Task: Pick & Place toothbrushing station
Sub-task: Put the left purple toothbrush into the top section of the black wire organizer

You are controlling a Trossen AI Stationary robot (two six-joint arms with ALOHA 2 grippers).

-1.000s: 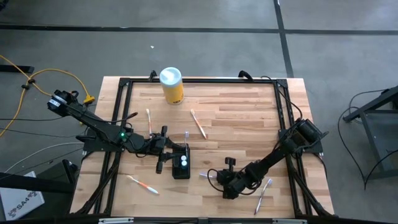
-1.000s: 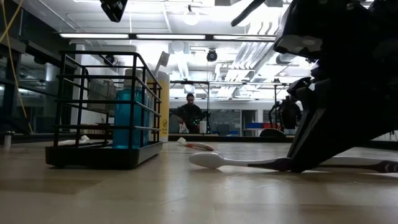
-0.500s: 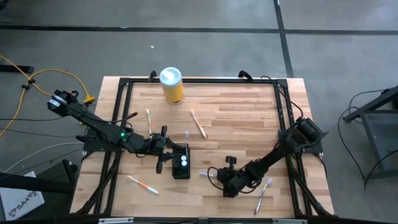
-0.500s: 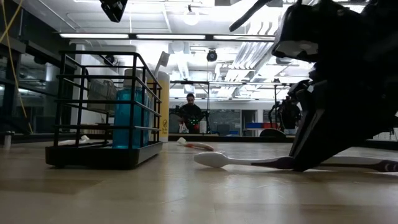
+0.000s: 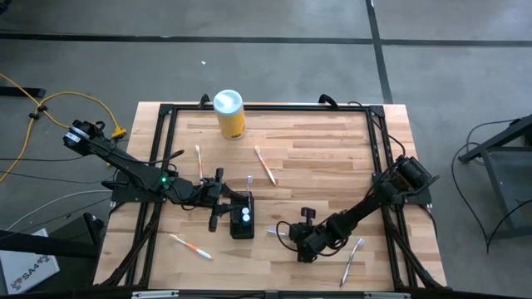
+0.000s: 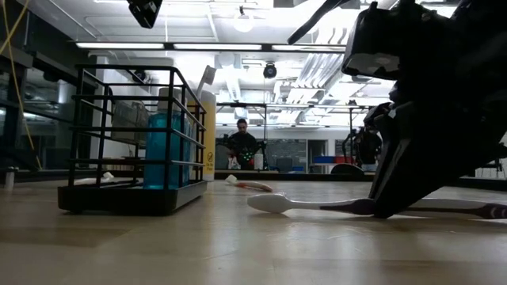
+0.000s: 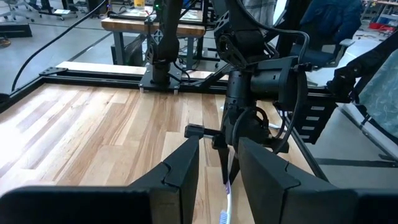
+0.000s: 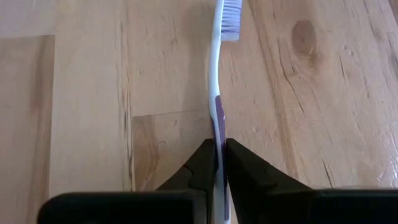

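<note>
Right wrist view — right gripper [image 8: 219, 155] closed on purple toothbrush [image 8: 217, 87], now dragged slightly bench-wise away from toothbrushing station [image 5: 242, 218]; left gripper [image 7: 217, 180] parted, empty — pickup under way.

Table [image 5: 316, 158]: light wood, pale and tan plank stripes, black frame round edge. 
Toothbrushing station [image 5: 242, 218]: black, two white dots on top; blue bottle inside. 
Canister [image 5: 229, 115]: yellow, white lid. 
Toothbrush [image 8: 217, 74]: white handle, purple stripe, purple bristles. 
Right gripper [image 8: 219, 163]: black. 
Cable [image 5: 33, 104]: yellow. 
Floor: grey.
</note>
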